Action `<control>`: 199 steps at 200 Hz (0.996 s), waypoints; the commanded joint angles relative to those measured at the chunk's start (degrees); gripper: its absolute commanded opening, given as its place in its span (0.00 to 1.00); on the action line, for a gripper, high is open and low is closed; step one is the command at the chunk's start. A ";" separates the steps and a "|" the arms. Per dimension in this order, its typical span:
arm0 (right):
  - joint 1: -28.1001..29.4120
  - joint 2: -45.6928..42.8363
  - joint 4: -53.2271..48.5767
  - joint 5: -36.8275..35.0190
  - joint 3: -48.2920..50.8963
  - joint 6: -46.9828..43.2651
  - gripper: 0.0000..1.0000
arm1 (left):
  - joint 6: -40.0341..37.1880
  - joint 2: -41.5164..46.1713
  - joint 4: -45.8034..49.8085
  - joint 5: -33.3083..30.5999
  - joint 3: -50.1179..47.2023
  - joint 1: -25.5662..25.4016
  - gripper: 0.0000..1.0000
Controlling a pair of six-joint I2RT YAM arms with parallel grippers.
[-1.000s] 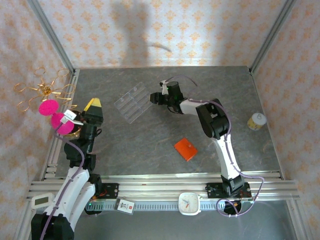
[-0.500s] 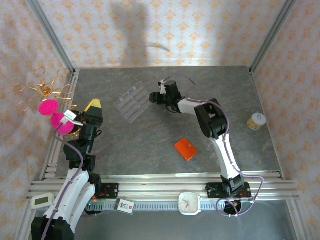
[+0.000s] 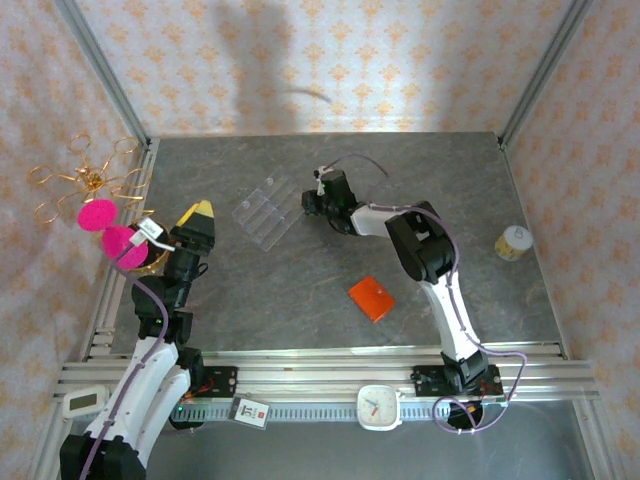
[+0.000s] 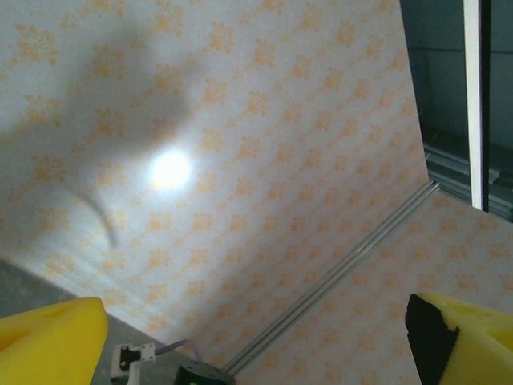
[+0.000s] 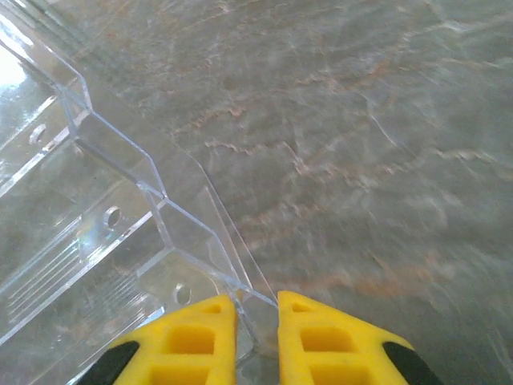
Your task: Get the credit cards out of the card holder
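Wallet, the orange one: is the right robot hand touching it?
Apart. In the top view the right gripper is up at the tray, and bare table lies between it and the wallet.

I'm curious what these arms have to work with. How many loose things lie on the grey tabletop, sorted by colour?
Orange: 1, the wallet
Clear: 1, the plastic tray
Yellow and white: 1, the small tub
Gold and pink: 1, the ornament
Total: 4

A clear tray [image 3: 268, 208] lies mid-table, a yellow tub [image 3: 513, 242] far right.
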State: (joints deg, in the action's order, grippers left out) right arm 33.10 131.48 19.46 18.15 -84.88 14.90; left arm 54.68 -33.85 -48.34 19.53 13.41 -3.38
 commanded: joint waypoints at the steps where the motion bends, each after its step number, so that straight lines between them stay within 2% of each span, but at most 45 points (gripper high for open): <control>1: 1.10 -4.74 -0.80 -8.35 5.30 3.00 0.12 | -2.81 0.28 2.20 0.14 2.15 -1.25 0.93; 49: 5.29 -13.17 -4.76 -27.21 14.61 11.10 0.12 | -4.60 -0.84 7.54 -3.60 2.28 -5.00 0.90; 76: 8.03 -19.28 -5.83 -36.03 22.72 18.06 0.12 | -3.70 -2.54 8.52 -5.36 0.80 -7.65 0.84; 130: 14.40 -28.91 -8.96 -42.90 37.46 29.42 0.16 | -4.07 -9.84 7.86 -11.09 -3.30 -17.55 0.68; 140: 15.39 -30.71 -8.75 -43.13 40.17 31.10 0.20 | -4.53 -11.68 8.48 -12.15 -3.30 -19.29 0.63; 169: 17.03 -36.26 -6.24 -41.79 45.88 31.28 0.43 | -5.09 -16.30 10.09 -14.00 -3.21 -22.09 0.50; 186: 17.34 -40.79 -5.27 -39.95 48.20 28.82 0.50 | -5.78 -18.07 11.98 -15.58 -2.88 -22.42 0.40; 199: 17.34 -45.12 -4.63 -38.08 50.40 27.01 0.52 | -6.84 -19.49 14.71 -17.58 -2.05 -22.38 0.27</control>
State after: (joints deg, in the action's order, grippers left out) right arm 50.13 93.34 13.43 -20.03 -37.10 43.68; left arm 50.04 -51.59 -37.87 6.66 10.39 -25.52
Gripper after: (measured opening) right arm 0.504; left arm 0.365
